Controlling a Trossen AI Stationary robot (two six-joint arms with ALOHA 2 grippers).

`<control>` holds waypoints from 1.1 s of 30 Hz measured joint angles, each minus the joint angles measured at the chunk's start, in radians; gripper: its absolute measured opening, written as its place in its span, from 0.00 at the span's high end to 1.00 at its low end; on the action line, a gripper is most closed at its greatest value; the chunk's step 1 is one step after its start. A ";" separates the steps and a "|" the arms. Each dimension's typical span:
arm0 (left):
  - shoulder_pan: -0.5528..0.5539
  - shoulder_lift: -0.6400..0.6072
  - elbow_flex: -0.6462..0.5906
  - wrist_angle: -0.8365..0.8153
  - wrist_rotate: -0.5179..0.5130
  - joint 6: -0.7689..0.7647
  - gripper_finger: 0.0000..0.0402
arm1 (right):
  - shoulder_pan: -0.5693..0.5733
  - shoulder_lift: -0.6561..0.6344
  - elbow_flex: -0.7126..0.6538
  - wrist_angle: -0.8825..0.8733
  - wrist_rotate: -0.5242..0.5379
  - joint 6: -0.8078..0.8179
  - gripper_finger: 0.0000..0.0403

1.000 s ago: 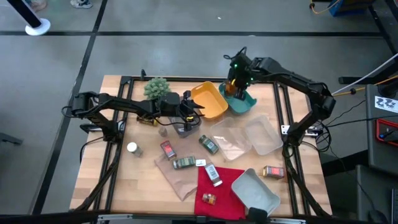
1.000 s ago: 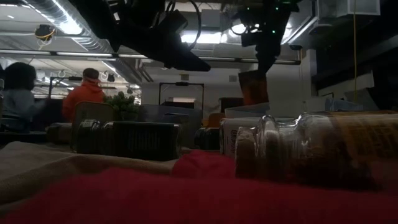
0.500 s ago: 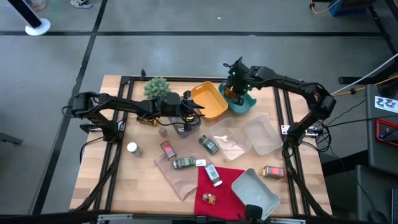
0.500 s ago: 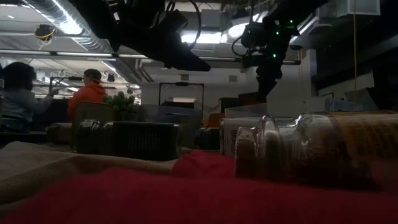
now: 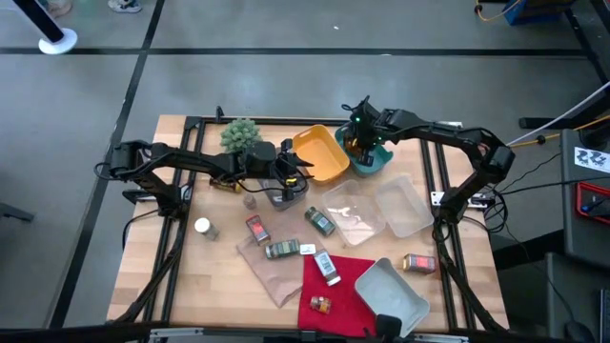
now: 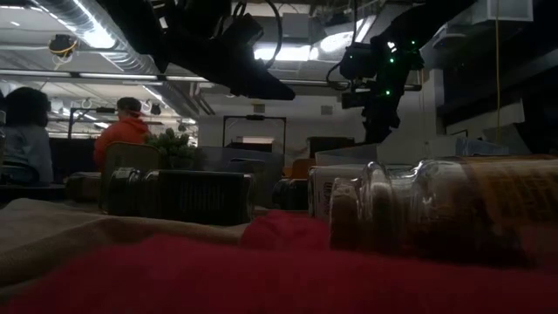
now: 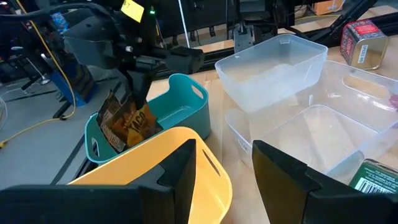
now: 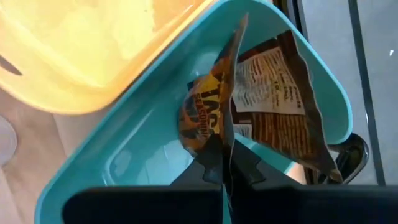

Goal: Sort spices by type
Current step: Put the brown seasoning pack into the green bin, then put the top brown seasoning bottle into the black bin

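Right end effector [image 5: 360,143] has come down into the teal tray [image 5: 379,164], clamped on the seasoning packet [image 7: 126,122], so placement looks nearly done; release remains. The packet stands on edge inside that tray, long axis roughly upright. Left end effector [image 5: 297,173] waits half-open beside the yellow tray [image 5: 329,162] next to it.

right gripper [image 8: 225,163] lowered, fingers pinching the seasoning packet [image 8: 261,106], now down inside the teal bin [image 8: 124,155]
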 joint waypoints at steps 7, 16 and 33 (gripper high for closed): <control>0.000 0.000 0.000 0.000 0.000 0.002 0.64 | 0.000 0.000 0.000 0.000 0.066 0.003 0.93; 0.000 0.000 0.000 0.000 0.000 0.002 0.64 | 0.000 0.000 0.000 -0.001 0.090 0.003 0.79; -0.001 -0.007 -0.001 0.000 0.000 -0.011 0.64 | 0.001 0.000 0.189 -0.319 0.201 0.061 0.70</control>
